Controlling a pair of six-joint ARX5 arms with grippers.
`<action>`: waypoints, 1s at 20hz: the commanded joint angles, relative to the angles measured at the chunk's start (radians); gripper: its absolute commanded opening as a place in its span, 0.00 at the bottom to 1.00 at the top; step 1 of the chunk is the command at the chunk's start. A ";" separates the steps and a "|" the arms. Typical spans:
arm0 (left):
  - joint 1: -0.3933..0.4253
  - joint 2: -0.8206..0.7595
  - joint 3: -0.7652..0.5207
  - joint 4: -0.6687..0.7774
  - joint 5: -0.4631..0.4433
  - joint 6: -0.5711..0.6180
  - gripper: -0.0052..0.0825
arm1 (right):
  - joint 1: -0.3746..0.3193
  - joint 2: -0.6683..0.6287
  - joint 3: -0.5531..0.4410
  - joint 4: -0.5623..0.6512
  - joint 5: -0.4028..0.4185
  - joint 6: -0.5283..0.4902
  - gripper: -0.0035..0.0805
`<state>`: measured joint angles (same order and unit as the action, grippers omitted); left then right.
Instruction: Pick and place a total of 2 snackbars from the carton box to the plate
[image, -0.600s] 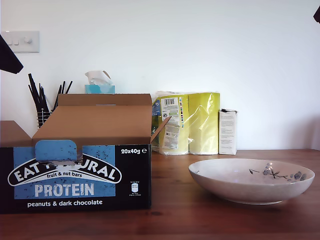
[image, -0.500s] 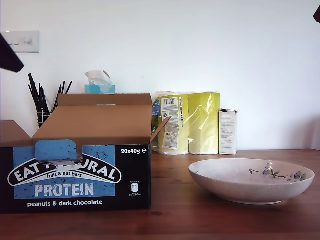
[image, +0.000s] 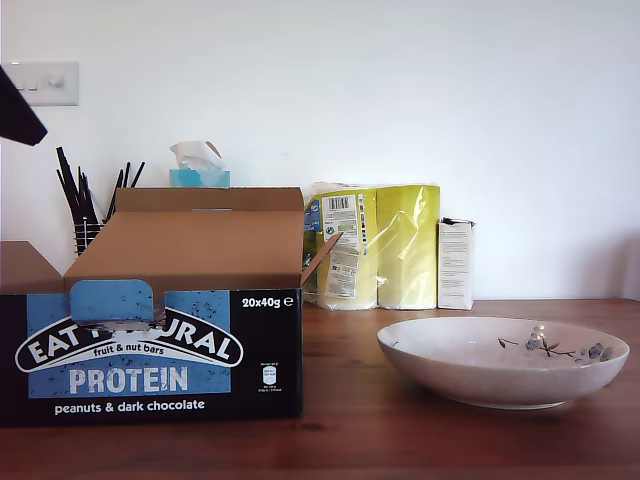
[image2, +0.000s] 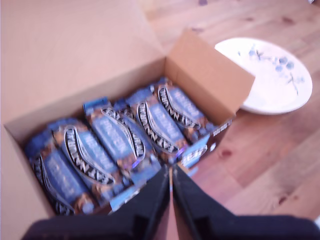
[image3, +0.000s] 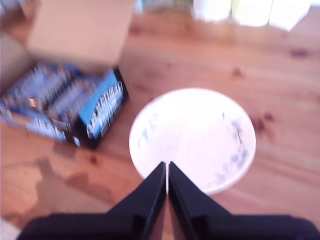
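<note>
Two ARX5 arms poised above a wooden table (image: 420, 420), no bar lifted yet. My first gripper (image2: 170, 182), jaws pressed together w/ nothing between them, hangs high over the open carton box (image: 160, 345); the snackbars (image2: 120, 142) lie right below and just ahead of its tips, packed side by side in a row, blue wrappers up. Flaps are folded back, prob. so a gripper can drop straight in from above. My second gripper (image3: 167, 182), jaws likewise together and empty, hangs over the near rim of the plate (image3: 192, 140), w/ the box off to one side beyond it. The view is blurred, so fine detail there is unclear.

In the exterior view the plate sits beside the box, near but not touching, empty; only a dark arm edge (image: 18, 112) shows at that view's upper left, which arm I can't tell. Behind: tissue box (image: 199, 170), yellow roll pack (image: 385, 245), small white box (image: 455, 263), holder of dark sticks (image: 85, 205), wall switch (image: 42, 83).

Judgement: task at its start, 0 of 2 placed. The first gripper looks set for picking, so it would need to part its jaws and descend. Bars are tightly packed, so snagging a neighbour is the risk.
</note>
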<state>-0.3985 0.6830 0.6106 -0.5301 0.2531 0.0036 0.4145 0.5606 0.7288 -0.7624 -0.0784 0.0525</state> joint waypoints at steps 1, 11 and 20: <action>0.000 -0.001 0.041 -0.011 -0.009 0.021 0.03 | 0.003 -0.003 0.075 -0.042 0.000 -0.015 0.03; 0.001 0.227 0.148 -0.065 -0.098 0.097 0.03 | 0.004 -0.004 0.234 -0.335 -0.001 -0.055 0.03; 0.001 0.737 0.503 -0.264 -0.151 -0.103 0.70 | 0.004 -0.003 0.235 -0.327 0.000 -0.072 0.03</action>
<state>-0.3981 1.3865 1.1225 -0.7773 0.1040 -0.0868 0.4145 0.5545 0.9520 -1.0981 -0.0784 -0.0093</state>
